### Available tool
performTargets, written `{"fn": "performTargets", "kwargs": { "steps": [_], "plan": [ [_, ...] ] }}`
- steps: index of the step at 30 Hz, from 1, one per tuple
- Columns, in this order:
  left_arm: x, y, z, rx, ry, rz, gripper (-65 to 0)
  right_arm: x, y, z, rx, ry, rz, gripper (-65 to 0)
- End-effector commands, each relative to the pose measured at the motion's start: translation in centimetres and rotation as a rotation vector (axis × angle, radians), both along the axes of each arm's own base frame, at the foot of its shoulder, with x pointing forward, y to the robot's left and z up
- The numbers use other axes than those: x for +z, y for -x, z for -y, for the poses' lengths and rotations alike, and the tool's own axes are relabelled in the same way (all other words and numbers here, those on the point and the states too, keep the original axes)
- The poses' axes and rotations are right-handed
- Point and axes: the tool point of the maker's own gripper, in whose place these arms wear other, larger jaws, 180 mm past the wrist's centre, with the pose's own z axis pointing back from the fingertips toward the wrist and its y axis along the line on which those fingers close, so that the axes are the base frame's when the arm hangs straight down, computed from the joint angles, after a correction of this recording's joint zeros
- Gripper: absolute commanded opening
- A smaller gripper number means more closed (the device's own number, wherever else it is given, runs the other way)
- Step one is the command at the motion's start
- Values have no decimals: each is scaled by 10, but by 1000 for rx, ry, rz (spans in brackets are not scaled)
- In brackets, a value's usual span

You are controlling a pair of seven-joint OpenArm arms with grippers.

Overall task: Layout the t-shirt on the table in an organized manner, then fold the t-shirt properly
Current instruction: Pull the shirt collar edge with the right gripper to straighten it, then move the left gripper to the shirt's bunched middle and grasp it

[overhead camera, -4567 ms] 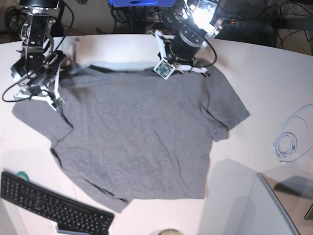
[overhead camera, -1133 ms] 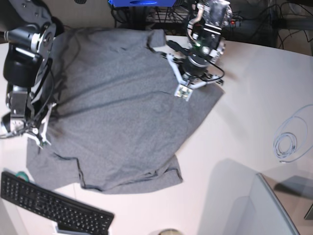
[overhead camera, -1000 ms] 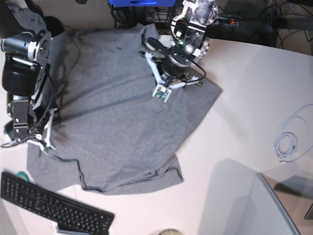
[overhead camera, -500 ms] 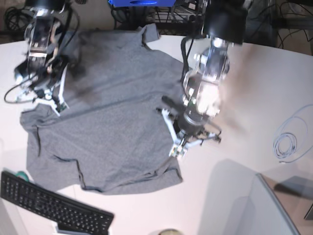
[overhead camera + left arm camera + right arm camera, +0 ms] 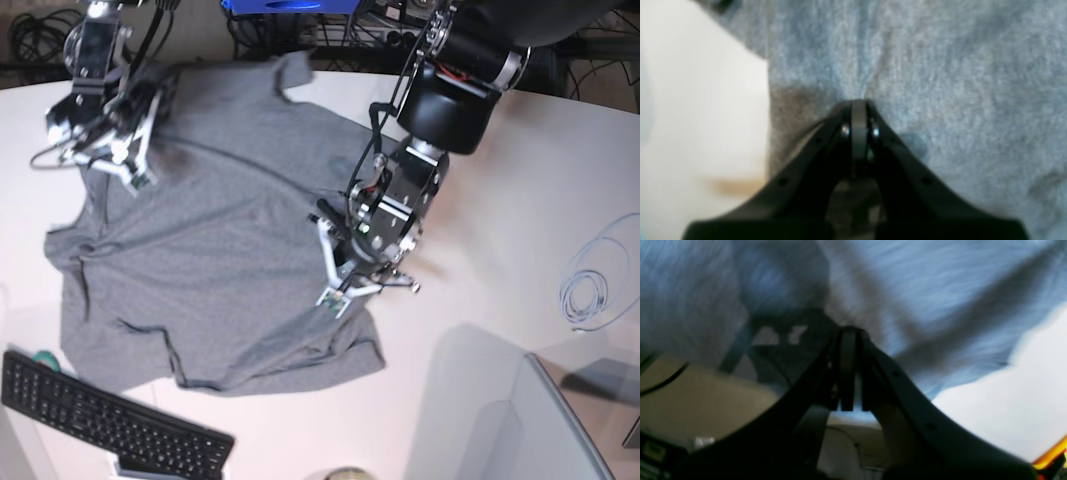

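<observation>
Left wrist view: the left gripper [image 5: 858,103] has its jaws pressed together on a pinch of the t-shirt [image 5: 940,66], which fills the upper and right of the frame, with bare table [image 5: 700,100] at the left. The cloth puckers toward the tips, so the pinch looks thin; I would keep it clamped and pull slowly so it does not slip.

Right wrist view: blurred. The right gripper [image 5: 848,333] shows jaws closed, with grey fabric streaming from the tips across the upper frame; it appears to hold a fold of the shirt. White table [image 5: 1007,390] shows at the lower right.

Base view: the t-shirt [image 5: 200,250] lies rumpled over the left and centre of the table [image 5: 520,200], hem toward the keyboard [image 5: 100,415] at lower left. The right gripper [image 5: 125,170] sits at upper left, the left gripper [image 5: 345,285] mid-frame near the shirt's right edge. To spread it well, the two should draw apart evenly and low, stretching out the diagonal creases, then release only once the fabric rests flat and clear of the keyboard.
</observation>
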Motion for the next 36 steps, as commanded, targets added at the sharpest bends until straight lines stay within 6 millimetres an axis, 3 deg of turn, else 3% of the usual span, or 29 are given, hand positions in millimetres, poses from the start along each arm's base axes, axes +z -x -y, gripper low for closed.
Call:
{"fn": "performTargets", "kwargs": {
  "steps": [1, 7, 11, 14, 17, 21, 23, 26, 31, 34, 36],
  "plan": [
    [-2, 5, -18, 30, -39, -4, -650, -3, -4, 10, -10, 18, -9, -627],
    [-2, 27, -52, 85, -64, 16, -650, -7, -58, 37, -12, 16, 14, -627],
    [8, 18, -84, 214, -33, 45, -650, -4, -92, 39, -16, 0, 22, -627],
    [29, -11, -69, 218, 5, 100, -650, 1, -99, 52, -2, 56, 13, -627],
    [50, -38, -45, 207, 56, 144, -650, 7, -105, 47, 20, 90, 36, -627],
    [91, -59, -14, 202, 140, 238, -650, 34, -107, 56, 19, 149, 132, -627],
    [105, -49, -12, 199, 163, 286, -650, 50, -105, 55, 21, 172, 189, -627],
    [126, -20, -32, 187, 144, 365, -650, 71, -93, 54, 25, 205, 254, -623],
    [149, 40, -86, 254, 104, 449, -650, 82, -70, 48, 24, 216, 281, -621],
    [139, 74, -120, 321, 72, 452, -650, 74, -56, 36, 18, 186, 258, -621],
    [116, 92, -118, 289, 72, 375, -650, 69, -52, 23, 8, 129, 259, -621]
  ]
}}
